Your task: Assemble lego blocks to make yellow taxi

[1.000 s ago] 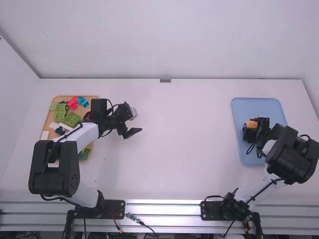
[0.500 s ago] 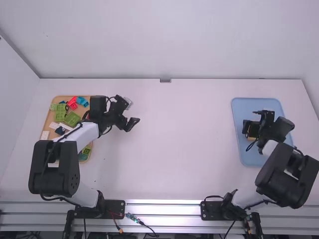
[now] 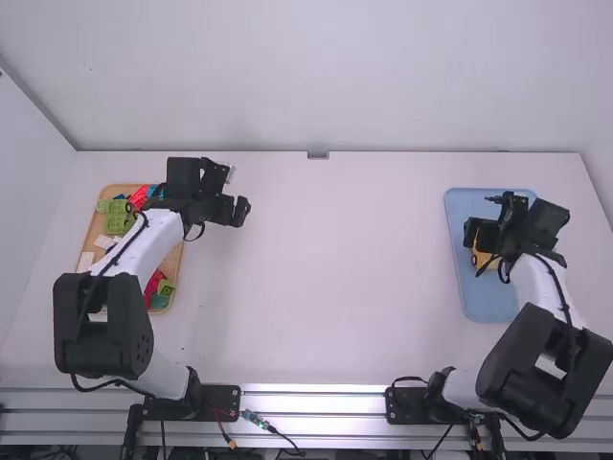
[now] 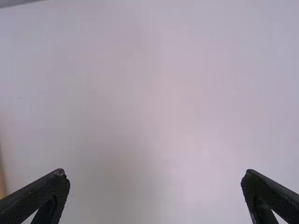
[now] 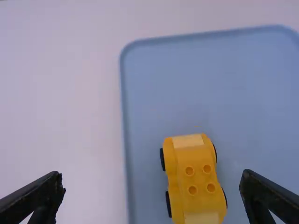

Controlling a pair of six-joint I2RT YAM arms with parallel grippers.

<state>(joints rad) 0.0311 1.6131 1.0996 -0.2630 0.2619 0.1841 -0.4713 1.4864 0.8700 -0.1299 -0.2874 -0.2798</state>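
Observation:
In the high view my right gripper (image 3: 479, 218) is over the blue tray (image 3: 487, 305), partly covering the yellow car (image 3: 487, 255) from that camera. The right wrist view has the car (image 5: 194, 170) lying in the tray, black wheels along its sides, several round studs on top and a pale block at each end. My right gripper (image 5: 151, 176) stands open above it with nothing held. On the other side, my left gripper (image 3: 236, 194) is over bare table to the right of the wooden tray. The left gripper (image 4: 154, 176) is open and empty there.
The wooden tray (image 3: 86, 235) at the left holds green, red, blue and white blocks, partly beneath the left arm. The back wall rises behind the table's far edge. In the left wrist view, a sliver of the wooden tray (image 4: 2, 179) shows at the side.
My left gripper has shifted away from the camera and slightly left, above the table. The right arm has changed its pose over the blue tray, and a different part of the car is uncovered.

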